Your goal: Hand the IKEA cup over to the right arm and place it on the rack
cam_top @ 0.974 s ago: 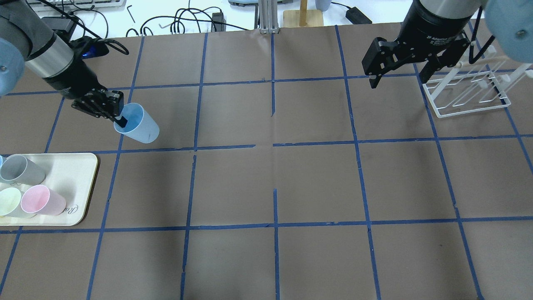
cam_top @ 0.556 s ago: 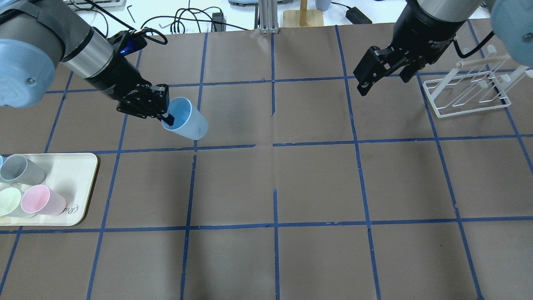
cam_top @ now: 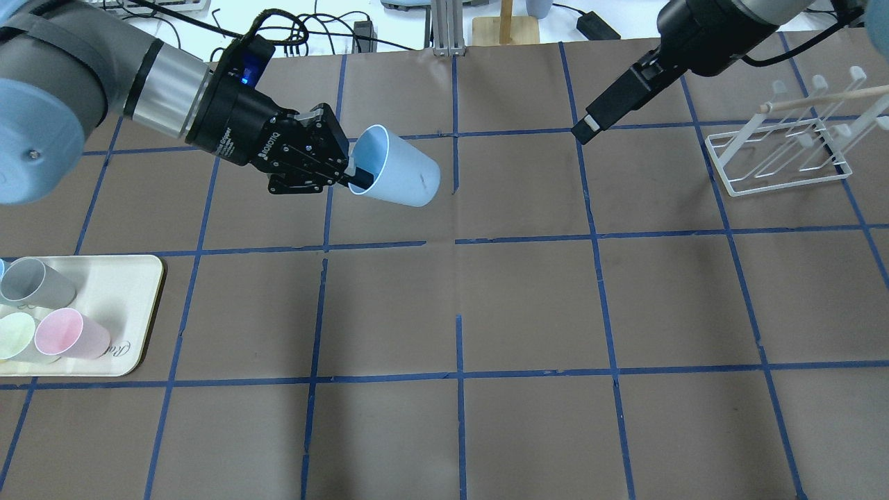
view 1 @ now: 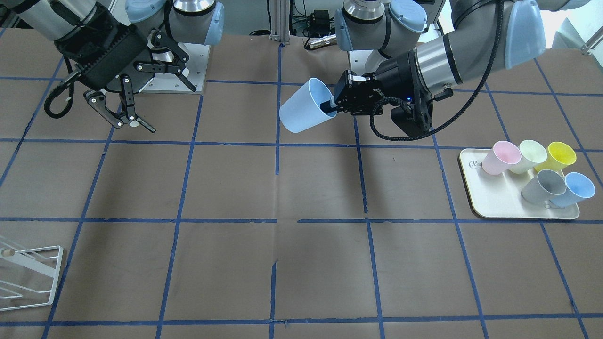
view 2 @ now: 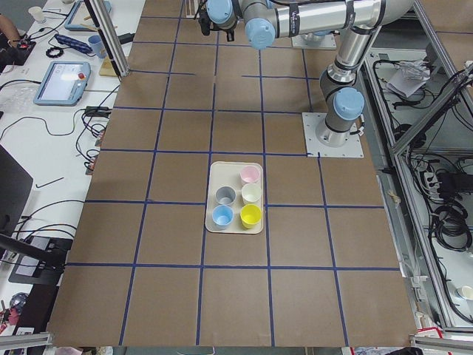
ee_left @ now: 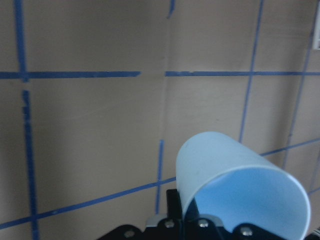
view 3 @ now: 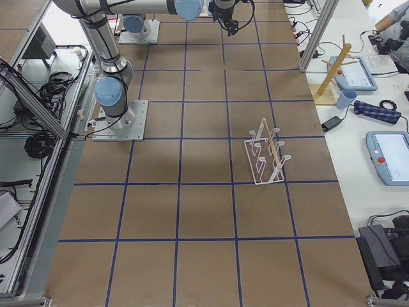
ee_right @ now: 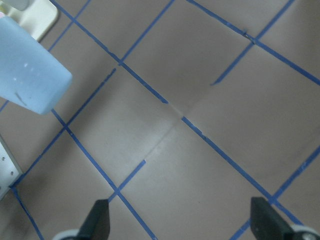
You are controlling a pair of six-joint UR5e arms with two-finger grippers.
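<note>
My left gripper (cam_top: 355, 178) is shut on the rim wall of the pale blue IKEA cup (cam_top: 397, 176), one finger inside and one outside. It holds the cup above the table, tipped on its side with the base pointing towards the right arm. The cup also shows in the front view (view 1: 301, 113), the left wrist view (ee_left: 235, 185) and the right wrist view (ee_right: 30, 75). My right gripper (view 1: 128, 120) is open and empty, well apart from the cup. The white wire rack (cam_top: 785, 153) stands at the far right.
A cream tray (view 1: 494, 202) on the robot's left holds a second blue cup (view 1: 574, 188), a grey cup (view 1: 541, 186), a pink cup (view 1: 501, 157) and two more. Cables and a wooden stand lie beyond the table's far edge.
My left arm has carried the cup rightwards towards the table's middle and tipped it further onto its side. My right gripper has turned and shifted a little left, away from the rack.
</note>
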